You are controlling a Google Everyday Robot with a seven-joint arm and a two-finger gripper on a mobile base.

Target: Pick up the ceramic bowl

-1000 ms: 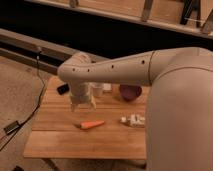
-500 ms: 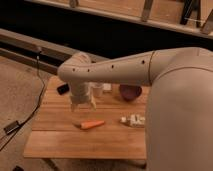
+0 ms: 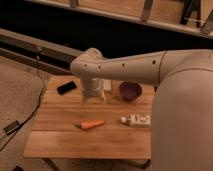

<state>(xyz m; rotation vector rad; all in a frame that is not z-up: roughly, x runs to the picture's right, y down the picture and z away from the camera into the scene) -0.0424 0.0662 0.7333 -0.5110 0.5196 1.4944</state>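
Observation:
The ceramic bowl (image 3: 130,90) is small, round, dark purple and glossy. It sits upright at the back right of the wooden table (image 3: 60,135). My gripper (image 3: 94,98) hangs from the white arm (image 3: 125,67) over the back middle of the table, to the left of the bowl and apart from it. It holds nothing that I can see. A white cup (image 3: 107,85) stands just behind the gripper, partly hidden by it.
An orange carrot (image 3: 92,124) lies in the table's middle. A white tube (image 3: 136,120) lies to the right of it. A black flat object (image 3: 66,87) lies at the back left corner. My own white body (image 3: 185,120) covers the table's right side.
The arm and gripper have shifted slightly to the right, towards the bowl. The objects on the table have not moved.

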